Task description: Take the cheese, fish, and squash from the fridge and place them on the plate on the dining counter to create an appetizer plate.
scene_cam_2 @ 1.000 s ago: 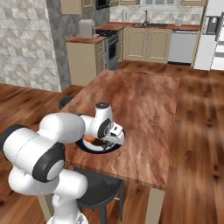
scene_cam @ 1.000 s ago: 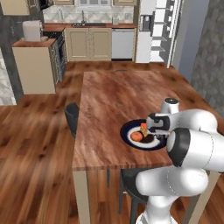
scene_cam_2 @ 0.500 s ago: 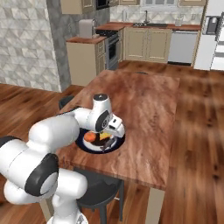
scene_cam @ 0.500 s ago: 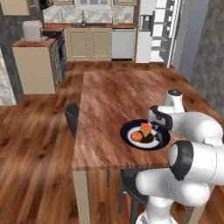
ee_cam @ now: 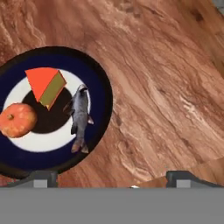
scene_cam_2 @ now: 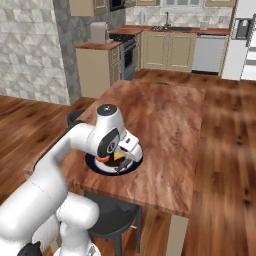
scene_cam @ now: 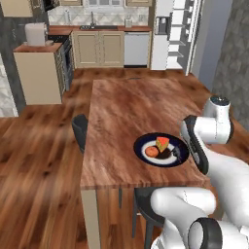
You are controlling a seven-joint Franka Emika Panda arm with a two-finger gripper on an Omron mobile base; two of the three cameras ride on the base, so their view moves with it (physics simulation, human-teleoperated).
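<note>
Appetizer assembled: yellow-orange cheese wedge [ee_cam: 45,85], grey spiky-finned fish [ee_cam: 80,117] and round orange squash [ee_cam: 17,120] are seen grouped on the navy-rimmed plate [ee_cam: 101,83] atop the reddish-brown dining counter [ee_cam: 166,74]; the gripper [ee_cam: 111,178] is spread wide, empty.

light: even, bright, rendered | shadows: soft — faint under the plate [ee_cam: 103,94] | blur: mild softness | glare: none

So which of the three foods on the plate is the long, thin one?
The fish: grey and stretched out with small fins. The cheese is a wedge, the squash a round orange lump.
</note>
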